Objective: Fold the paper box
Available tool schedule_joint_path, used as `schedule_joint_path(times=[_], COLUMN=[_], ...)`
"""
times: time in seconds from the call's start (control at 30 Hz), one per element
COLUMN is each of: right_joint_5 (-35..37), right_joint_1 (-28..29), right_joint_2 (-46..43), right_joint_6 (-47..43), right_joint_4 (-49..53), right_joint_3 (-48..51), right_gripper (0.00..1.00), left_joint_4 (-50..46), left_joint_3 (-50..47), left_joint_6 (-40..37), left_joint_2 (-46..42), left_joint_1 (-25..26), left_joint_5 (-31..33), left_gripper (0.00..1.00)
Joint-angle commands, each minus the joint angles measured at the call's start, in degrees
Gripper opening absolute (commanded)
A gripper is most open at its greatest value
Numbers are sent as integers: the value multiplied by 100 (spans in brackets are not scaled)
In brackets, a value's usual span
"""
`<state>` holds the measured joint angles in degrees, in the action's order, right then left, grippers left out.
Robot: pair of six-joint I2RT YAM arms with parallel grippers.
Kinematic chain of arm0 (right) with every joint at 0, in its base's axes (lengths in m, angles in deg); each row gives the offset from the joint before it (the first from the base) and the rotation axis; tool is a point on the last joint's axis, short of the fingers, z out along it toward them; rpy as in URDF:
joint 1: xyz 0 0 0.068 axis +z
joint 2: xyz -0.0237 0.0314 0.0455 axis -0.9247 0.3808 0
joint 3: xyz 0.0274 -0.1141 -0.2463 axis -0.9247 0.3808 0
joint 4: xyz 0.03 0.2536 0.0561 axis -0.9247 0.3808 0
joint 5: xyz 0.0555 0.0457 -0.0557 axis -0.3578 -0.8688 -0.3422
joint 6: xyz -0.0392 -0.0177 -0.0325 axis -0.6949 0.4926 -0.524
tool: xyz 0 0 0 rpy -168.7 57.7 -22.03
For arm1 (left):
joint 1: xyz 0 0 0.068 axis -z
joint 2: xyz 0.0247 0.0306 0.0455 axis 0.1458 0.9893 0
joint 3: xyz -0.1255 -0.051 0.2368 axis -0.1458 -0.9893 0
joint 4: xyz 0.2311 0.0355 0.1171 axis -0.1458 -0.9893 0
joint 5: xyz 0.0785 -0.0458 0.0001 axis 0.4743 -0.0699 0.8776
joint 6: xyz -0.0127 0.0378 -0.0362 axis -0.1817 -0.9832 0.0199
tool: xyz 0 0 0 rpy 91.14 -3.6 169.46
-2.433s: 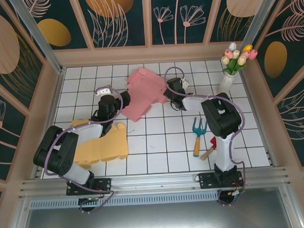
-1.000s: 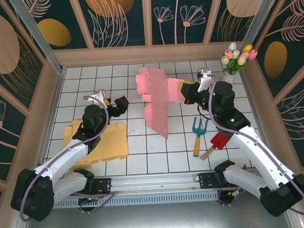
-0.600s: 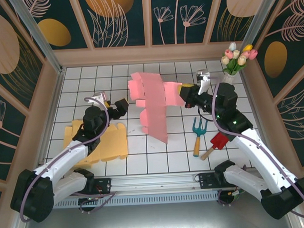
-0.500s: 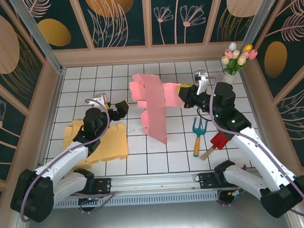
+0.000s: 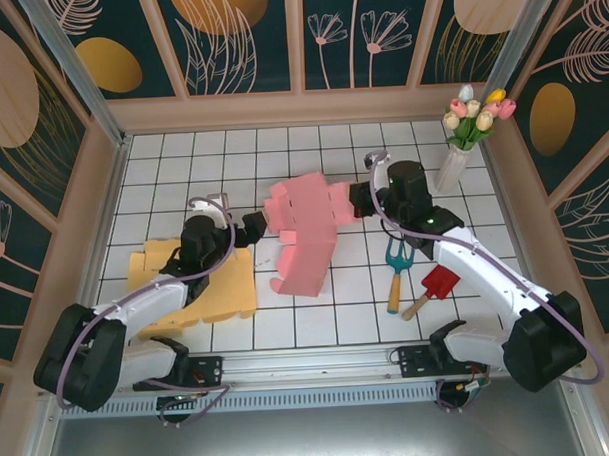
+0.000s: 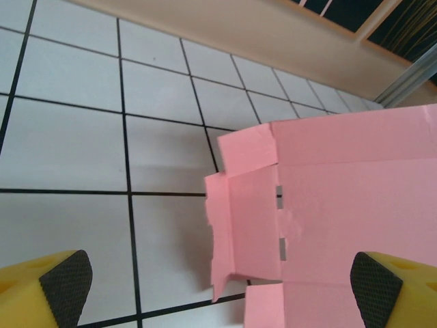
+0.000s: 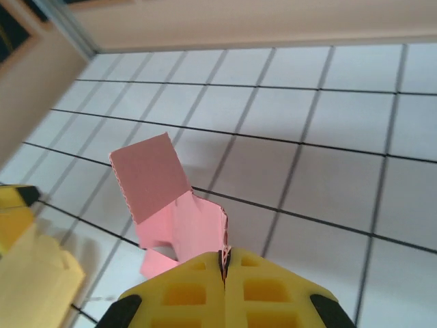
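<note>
Paper box blank [image 5: 305,233], pink, mid-table, draped half-raised on tiled table [image 5: 318,318]; right gripper [image 7: 224,258] clenched on its right edge; left gripper [image 5: 256,228] spread wide, empty, just beside left flap [image 6: 249,219]; pinch flap near crease, hold right side steady, fold slowly to avoid tearing.

Both arms same build: left arm [image 5: 137,299] and right arm [image 5: 478,267] have white link shells and chunky black joint housings. Thin lilac cable [image 5: 220,204] runs along each one and loops out at the wrist. Black base blocks [image 5: 441,361] at the bottom. Left pincer [image 5: 257,230] and right pincer [image 5: 356,199]: dark bodies, yellow fingers [image 7: 205,294] with moulded square pockets, black cross-hatched pads [image 6: 66,287] at the tips.
</note>
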<state>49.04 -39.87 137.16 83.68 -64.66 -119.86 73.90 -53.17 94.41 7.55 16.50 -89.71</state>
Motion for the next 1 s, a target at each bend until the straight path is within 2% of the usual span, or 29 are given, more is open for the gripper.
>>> schedule_joint_path(times=[0.0, 0.33, 0.5, 0.7, 0.97], right_joint_5=[768, 821, 848, 892, 867], right_joint_1=[11, 9, -1, 6, 3], right_joint_2=[-50, 368, 365, 236, 161], right_joint_6=[-244, -791, -795, -758, -731], right_joint_4=[-292, -749, -742, -785, -806], right_joint_3=[218, 563, 576, 645, 714], right_gripper=[0, 0, 0, 0, 0], left_joint_4=[240, 1101, 1363, 1101, 614], left_joint_3=[70, 451, 337, 170, 331], left_joint_6=[-147, 231, 331, 301, 75], left_joint_2=[187, 1609, 1655, 1550, 1416], left_joint_1=[34, 34, 34, 38, 252], left_joint_5=[222, -899, -1009, -908, -700], left_gripper=[99, 97, 94, 81, 75])
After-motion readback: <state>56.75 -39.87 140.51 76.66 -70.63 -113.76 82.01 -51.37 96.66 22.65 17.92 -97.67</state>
